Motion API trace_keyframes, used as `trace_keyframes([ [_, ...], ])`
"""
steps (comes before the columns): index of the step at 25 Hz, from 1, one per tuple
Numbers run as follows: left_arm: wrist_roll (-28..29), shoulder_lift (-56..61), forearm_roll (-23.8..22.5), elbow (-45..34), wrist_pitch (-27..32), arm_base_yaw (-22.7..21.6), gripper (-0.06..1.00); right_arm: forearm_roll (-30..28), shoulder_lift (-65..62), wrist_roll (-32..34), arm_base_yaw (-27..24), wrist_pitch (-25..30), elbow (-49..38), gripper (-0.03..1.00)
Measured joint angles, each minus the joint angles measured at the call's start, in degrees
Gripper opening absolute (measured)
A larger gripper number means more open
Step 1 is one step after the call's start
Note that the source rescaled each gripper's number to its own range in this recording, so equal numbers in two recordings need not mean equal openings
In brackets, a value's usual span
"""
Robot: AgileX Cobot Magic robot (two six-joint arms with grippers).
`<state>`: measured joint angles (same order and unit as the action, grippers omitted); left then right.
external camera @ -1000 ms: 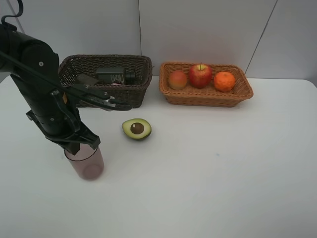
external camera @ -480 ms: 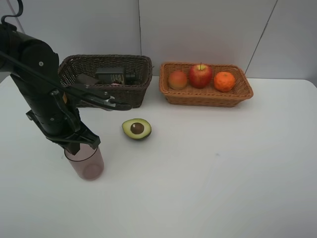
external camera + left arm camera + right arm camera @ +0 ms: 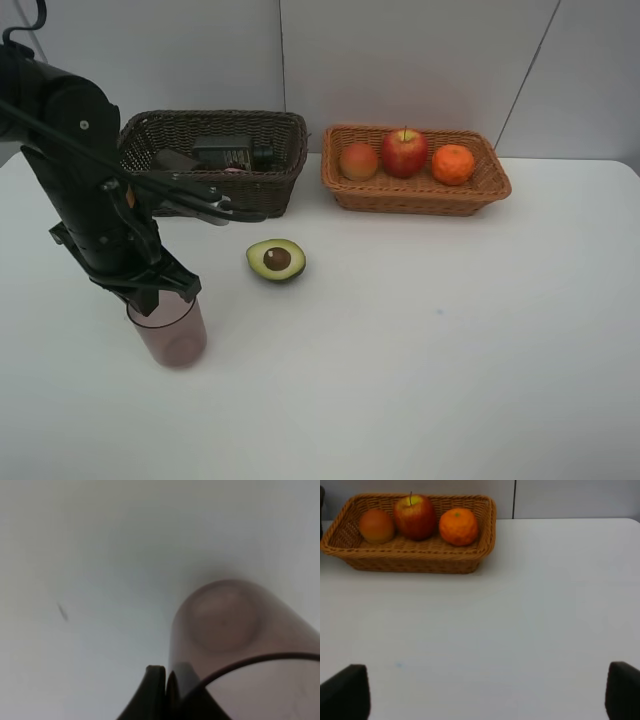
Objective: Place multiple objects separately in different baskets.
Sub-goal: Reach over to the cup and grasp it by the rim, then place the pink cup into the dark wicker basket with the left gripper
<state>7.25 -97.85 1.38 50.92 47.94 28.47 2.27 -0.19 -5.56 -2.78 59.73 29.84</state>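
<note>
A translucent mauve cup (image 3: 167, 335) stands upright at the table's left front. My left gripper (image 3: 160, 292) comes down on it from above and is shut on its rim; the left wrist view shows the cup (image 3: 235, 630) with the dark fingers (image 3: 156, 690) pinched on its wall. The halved avocado (image 3: 276, 260) lies cut side up, to the right of the cup. The light tan basket (image 3: 420, 197) holds the peach-coloured fruit (image 3: 358, 160), red apple (image 3: 404, 152) and tangerine (image 3: 453, 164). My right gripper (image 3: 480, 695) is open and empty, short of that basket (image 3: 405, 560).
The dark brown basket (image 3: 250, 190) stands behind the avocado and holds a dark green pump bottle (image 3: 232, 153) with other dark items. A white wall closes the back of the table. My left arm rises tall over the table's left side.
My left arm and the cup in its grip have shifted very slightly to the left. Nothing else has moved.
</note>
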Motion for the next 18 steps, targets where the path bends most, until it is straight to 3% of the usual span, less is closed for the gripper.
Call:
trace_keyframes([
  [9, 0.0, 0.0, 0.4, 9.3, 8.8, -0.7, 0.00, 0.0, 0.0, 0.0, 0.0, 0.0, 0.0, 1.00],
  [18, -2.0, 0.0, 0.8, 19.8, 15.9, -4.5, 0.00, 0.0, 0.0, 0.0, 0.0, 0.0, 0.0, 1.00],
])
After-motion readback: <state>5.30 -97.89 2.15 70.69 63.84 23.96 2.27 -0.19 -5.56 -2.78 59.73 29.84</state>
